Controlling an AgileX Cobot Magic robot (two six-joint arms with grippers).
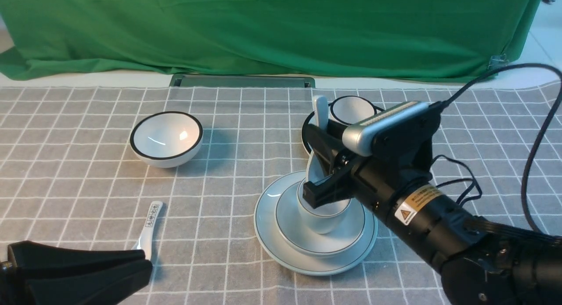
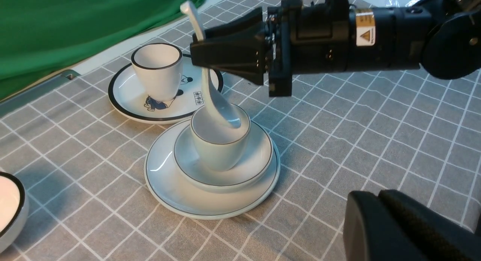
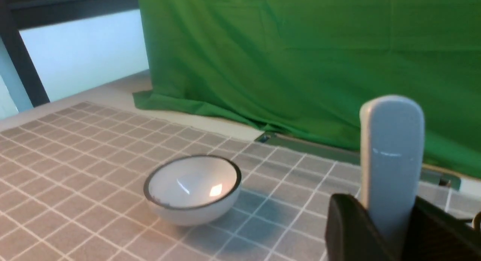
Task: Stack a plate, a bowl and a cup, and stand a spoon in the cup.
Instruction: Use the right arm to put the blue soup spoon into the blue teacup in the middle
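The pale plate [image 1: 316, 261] lies on the checked cloth with the shallow bowl [image 1: 358, 235] on it. The small cup [image 1: 322, 219] sits in the bowl and leans a little. My right gripper [image 1: 318, 164] is shut on the handle of the plain white spoon [image 1: 319, 109]. The spoon stands steeply, its scoop inside the cup [image 2: 220, 154]. In the right wrist view the spoon handle [image 3: 391, 159] rises between the two black fingers. My left gripper [image 1: 147, 270] is shut and holds nothing, raised at the front left, far from the stack.
A black-rimmed bowl [image 1: 167, 138] stands at the back left. A black-rimmed cup [image 1: 351, 109] on a cartoon plate [image 2: 127, 99] sits right behind the stack. A spoon with black characters [image 1: 151, 221] lies beside the left gripper. Green cloth hangs at the back.
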